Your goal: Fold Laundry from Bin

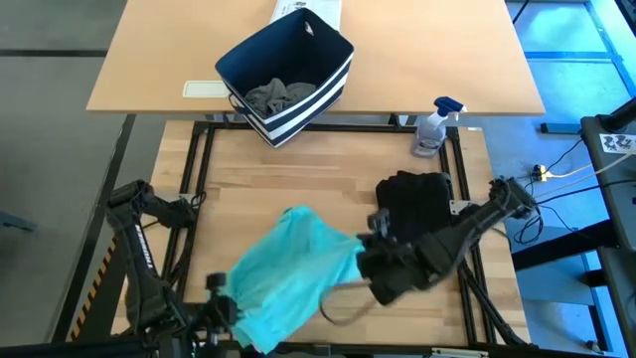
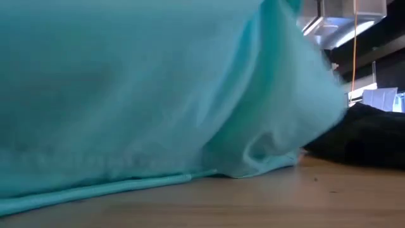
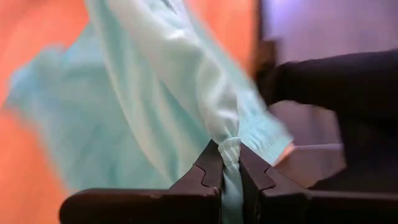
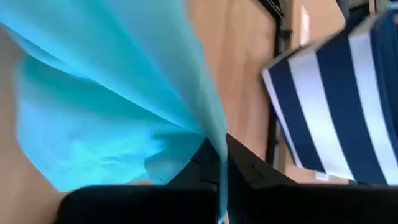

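Teal garment point(image 1: 288, 273) hangs spread over the table, left gripper point(image 3: 229, 171) and right gripper point(image 4: 219, 165) each clamped on an edge, probably to flatten it for folding.

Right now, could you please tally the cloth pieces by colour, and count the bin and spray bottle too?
Teal cloth garment, held by both grippers: 1
Black folded garment: 1
Grey crumpled garment in the bin: 1
Navy-blue striped fabric bin: 1
Clear spray bottle with blue trigger: 1
Total: 5
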Motion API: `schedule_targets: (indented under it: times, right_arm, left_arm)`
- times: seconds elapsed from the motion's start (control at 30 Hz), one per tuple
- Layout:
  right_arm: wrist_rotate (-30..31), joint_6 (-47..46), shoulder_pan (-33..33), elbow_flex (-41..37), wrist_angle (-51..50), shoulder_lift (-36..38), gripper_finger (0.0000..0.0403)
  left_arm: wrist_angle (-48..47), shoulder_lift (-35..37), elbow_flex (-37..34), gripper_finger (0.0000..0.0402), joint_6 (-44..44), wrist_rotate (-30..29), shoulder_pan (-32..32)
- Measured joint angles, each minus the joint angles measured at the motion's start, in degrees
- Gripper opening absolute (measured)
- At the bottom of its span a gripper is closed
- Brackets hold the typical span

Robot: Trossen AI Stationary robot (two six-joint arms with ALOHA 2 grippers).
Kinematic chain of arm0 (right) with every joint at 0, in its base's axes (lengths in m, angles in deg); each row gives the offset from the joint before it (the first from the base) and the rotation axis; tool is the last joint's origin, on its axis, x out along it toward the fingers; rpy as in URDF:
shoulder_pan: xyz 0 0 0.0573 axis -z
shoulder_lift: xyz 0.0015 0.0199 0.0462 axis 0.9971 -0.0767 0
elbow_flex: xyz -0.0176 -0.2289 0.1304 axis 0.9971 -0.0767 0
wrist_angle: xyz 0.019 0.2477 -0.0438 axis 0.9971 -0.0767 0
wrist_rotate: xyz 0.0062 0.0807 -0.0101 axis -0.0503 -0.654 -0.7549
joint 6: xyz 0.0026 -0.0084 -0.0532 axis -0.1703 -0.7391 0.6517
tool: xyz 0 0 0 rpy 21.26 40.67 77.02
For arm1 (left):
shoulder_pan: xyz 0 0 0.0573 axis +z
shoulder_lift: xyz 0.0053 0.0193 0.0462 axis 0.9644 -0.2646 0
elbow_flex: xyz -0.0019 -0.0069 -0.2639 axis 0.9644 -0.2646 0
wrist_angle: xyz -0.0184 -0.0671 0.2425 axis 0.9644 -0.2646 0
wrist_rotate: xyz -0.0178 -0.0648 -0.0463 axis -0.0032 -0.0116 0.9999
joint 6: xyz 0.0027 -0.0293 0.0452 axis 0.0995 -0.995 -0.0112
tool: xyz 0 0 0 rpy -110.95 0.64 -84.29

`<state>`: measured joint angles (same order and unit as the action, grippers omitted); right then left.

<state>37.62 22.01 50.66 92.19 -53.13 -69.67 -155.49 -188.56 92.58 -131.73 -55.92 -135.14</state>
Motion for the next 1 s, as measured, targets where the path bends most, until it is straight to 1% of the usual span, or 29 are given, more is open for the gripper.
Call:
schedule_targets:
  times: [0.13, 0.2, 0.3, 0.4, 0.5, 0.6, 0.73, 0.83, 1.0]
  right_arm:
    - [0.26, 3.68, 6.69, 0.0, 2.63, -0.04, 0.0]
    - [-0.91, 6.5, 9.79, 0.0, 5.33, -0.04, 0.0]
    - [-7.4, 11.34, 14.54, -0.41, 11.28, -0.25, 0.0]
    - [-15.21, 15.85, 18.72, -2.43, 19.28, -0.41, 0.0]
    - [-21.02, 18.63, 21.86, -5.43, 26.49, -0.41, 0.0]
    - [-23.97, 18.9, 24.36, -8.58, 29.85, -0.43, 0.0]
    - [-27.13, 18.86, 26.69, -13.04, 33.1, -0.43, 0.0]
    - [-29.91, 18.79, 27.51, -16.45, 36.38, -0.43, 0.0]
    - [-30.92, 18.86, 27.41, -20.41, 41.9, -0.43, 0.0004]
  left_arm:
    - [-10.01, 0.0, 0.0, 0.0006, -14.95, -0.12, -2.15]
    - [-14.24, 0.0, -0.01, 0.0006, -21.41, 1.18, -3.13]
    - [-17.65, 0.04, -1.44, 0.0006, -28.41, 5.1, -3.91]
    - [-18.78, 0.02, -3.63, 0.0006, -32.81, 10.07, -4.2]
    - [-18.94, 0.0, -6.71, 0.0006, -35.14, 15.18, -4.12]
    - [-18.97, 0.0, -10.09, 0.0006, -37.09, 17.76, -3.58]
    - [-17.13, 0.0, -13.98, 0.002, -37.07, 18.68, -3.07]
    - [-14.37, -0.03, -15.43, 0.0031, -36.82, 20.1, -2.48]
    - [-7.82, -0.02, -16.06, 0.0035, -32.33, 21.0, -2.08]
